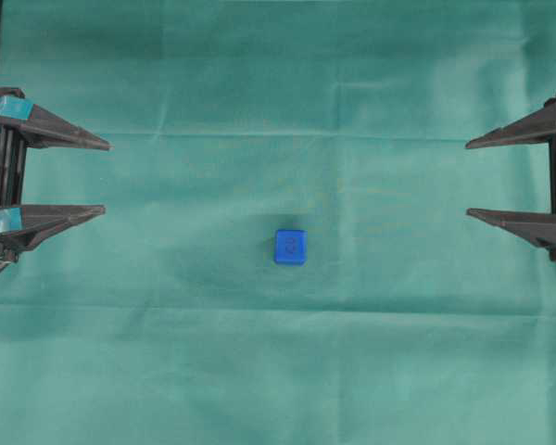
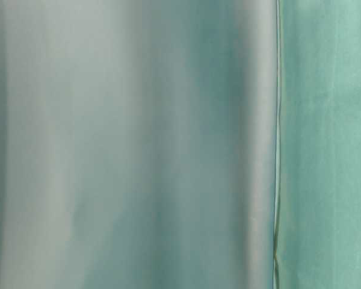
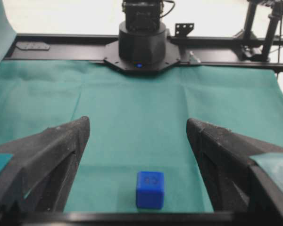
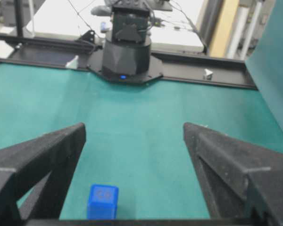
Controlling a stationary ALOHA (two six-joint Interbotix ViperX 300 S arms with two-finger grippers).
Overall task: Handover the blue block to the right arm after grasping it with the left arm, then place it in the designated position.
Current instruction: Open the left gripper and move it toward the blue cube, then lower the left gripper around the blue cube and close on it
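Blue block [image 1: 290,247] on green cloth [image 1: 278,371] (mid-table), both grippers' fingers spread wide — left [image 1: 107,177], right [image 1: 467,179] — holding nothing

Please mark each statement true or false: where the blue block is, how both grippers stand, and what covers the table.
1. The blue block lies on the green cloth, between the two arms. True.
2. The left gripper holds the block. False: it is open and empty, far from the block.
3. The right gripper is open. True.
4. The right gripper's fingers carry teal tape. False: only the left fingers do.
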